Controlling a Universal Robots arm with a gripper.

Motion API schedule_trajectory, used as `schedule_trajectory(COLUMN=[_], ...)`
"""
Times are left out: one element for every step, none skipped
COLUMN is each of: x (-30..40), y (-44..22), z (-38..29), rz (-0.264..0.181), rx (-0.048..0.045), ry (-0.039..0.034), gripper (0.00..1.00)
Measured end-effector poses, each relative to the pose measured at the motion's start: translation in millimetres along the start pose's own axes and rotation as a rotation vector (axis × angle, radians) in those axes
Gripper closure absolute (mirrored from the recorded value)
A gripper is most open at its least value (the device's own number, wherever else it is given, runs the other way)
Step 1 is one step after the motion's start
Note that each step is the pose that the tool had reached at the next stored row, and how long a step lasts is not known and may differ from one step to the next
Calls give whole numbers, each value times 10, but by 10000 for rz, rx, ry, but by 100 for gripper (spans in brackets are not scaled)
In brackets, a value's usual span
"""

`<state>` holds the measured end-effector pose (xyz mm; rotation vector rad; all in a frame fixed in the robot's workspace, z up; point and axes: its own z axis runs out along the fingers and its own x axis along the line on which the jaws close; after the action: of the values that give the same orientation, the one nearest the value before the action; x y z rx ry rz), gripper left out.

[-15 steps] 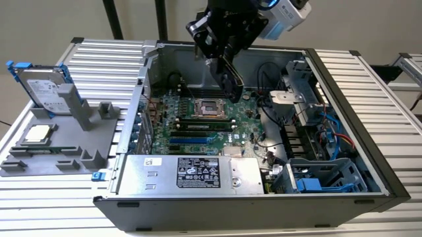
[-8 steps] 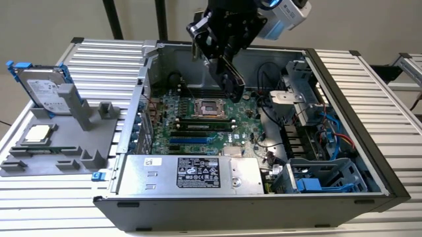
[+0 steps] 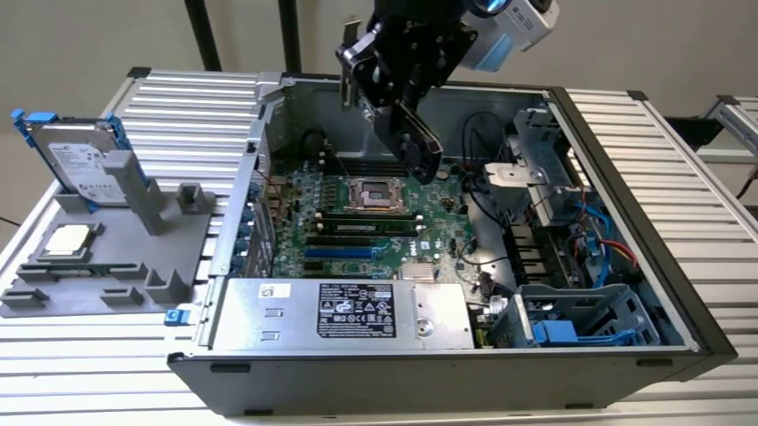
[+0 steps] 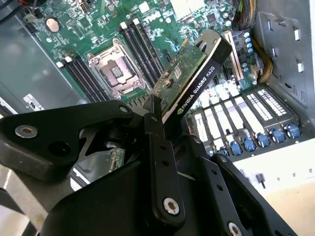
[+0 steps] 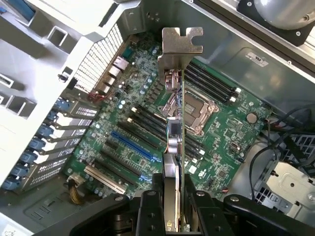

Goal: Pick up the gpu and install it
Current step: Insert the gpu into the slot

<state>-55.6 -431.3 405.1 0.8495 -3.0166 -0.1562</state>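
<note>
My gripper [image 3: 393,96] is shut on the gpu [image 3: 414,142], a green card with a black cover. I hold it in the air over the open computer case, above the motherboard [image 3: 355,226] and near the CPU socket [image 3: 376,189]. In the first wrist view the gpu [image 5: 176,128] shows edge-on, its silver bracket [image 5: 181,44] at the end away from the gripper [image 5: 174,204]. In the second wrist view the black fingers [image 4: 156,129] clamp the middle of the tilted gpu [image 4: 194,81]. The card touches no slot; the blue slot [image 5: 135,146] lies bare below it.
The case wall [image 3: 243,191] with its rear slot covers stands at the exterior view's left of the board. A power supply [image 3: 343,311] sits at the front and a drive cage [image 3: 580,319] with cables at the right. Outside, a grey fixture [image 3: 113,271] carries a hard drive [image 3: 77,160] and a CPU chip [image 3: 67,241].
</note>
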Motion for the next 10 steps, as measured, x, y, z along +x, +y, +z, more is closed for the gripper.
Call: schedule_trajectory(x=[0,0,0,0,0,0,0,0,0,0], y=[0,0,0,0,0,0,0,0,0,0], z=[0,0,1,1,1,1,1,1,1,1], rz=[-75,-146,-213,-276,-353,-430,-511,-586,-666,-740], rx=[8,20,34,50,70,98,122,141,163,182], ry=[-1,-6,-13,-20,-30,-42,-51,-57,-64,-71], gripper=[100,100,100,100,100,100,100,100,100,100])
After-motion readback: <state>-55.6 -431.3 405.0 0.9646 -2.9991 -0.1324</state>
